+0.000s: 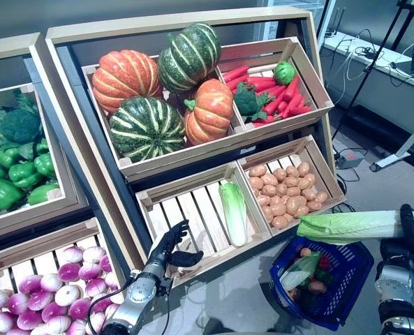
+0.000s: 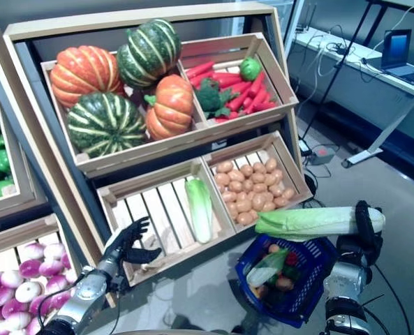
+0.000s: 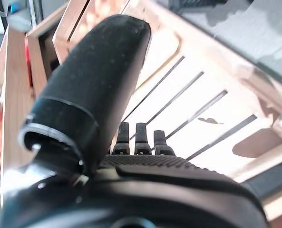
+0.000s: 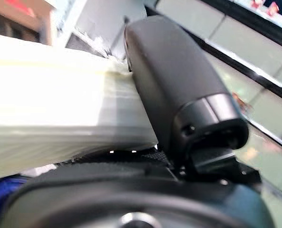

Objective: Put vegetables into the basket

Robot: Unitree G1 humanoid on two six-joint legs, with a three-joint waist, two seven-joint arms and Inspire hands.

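My right hand (image 1: 409, 234) is shut on a long pale-green napa cabbage (image 1: 353, 225), held level just above the blue basket (image 1: 346, 283) on the floor at the lower right. In the right wrist view the thumb (image 4: 179, 85) wraps over the cabbage's white stalk (image 4: 60, 104). The basket holds another leafy green (image 1: 299, 271) and a few small vegetables. A second napa cabbage (image 1: 234, 211) lies in the lower middle crate (image 1: 193, 223). My left hand (image 1: 170, 250) hovers open at that crate's front edge, holding nothing; its fingers (image 3: 138, 137) point over the slats.
Pumpkins (image 1: 165, 91) fill the upper crate, red peppers and broccoli (image 1: 269, 91) the one beside it. Potatoes (image 1: 283, 195) sit in the lower right crate. Green peppers (image 1: 18, 167) and purple onions (image 1: 60, 286) are at the left. A desk (image 1: 381, 63) stands at the right.
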